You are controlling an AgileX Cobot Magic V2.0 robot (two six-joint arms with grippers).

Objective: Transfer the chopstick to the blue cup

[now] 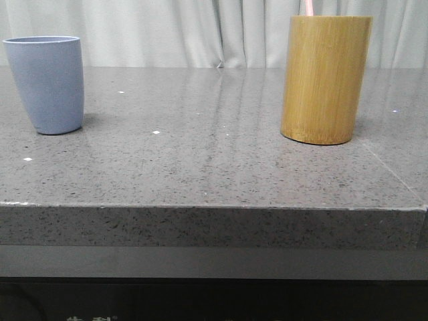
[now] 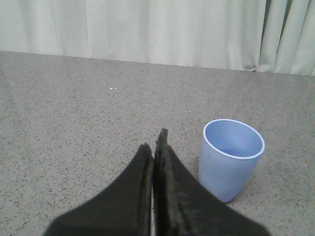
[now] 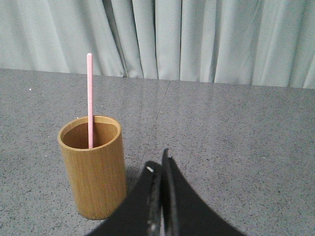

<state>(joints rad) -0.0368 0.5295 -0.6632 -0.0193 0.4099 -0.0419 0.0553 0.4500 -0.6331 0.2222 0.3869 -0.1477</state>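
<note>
Two containers stand on the speckled grey stone table: one matte periwinkle-blue tapered cup and one taller yellow-brown bamboo cylinder holder. In the front view the blue cup sits at about 9 o'clock on the tabletop and the bamboo holder at about 3 o'clock, the two well apart. A pale pleated curtain hangs behind the table.

The blue cup is smooth and plain, without a handle, narrowing toward its base; the left wrist view looks down into its mouth and shows only its pale blue inner wall and floor. The bamboo holder has straight sides, a fine vertical grain and a thick rim.

One thin, straight, pale pink chopstick is countable: it stands nearly upright inside the bamboo holder, leaning against the inner wall, its upper end rising well above the rim. In the front view only a short pink tip shows above the holder at the picture's upper edge.

The left gripper, black and tapered, has its fingers pressed together with nothing between them, just beside the blue cup. The right gripper is likewise closed on nothing, near the bamboo holder.
</note>
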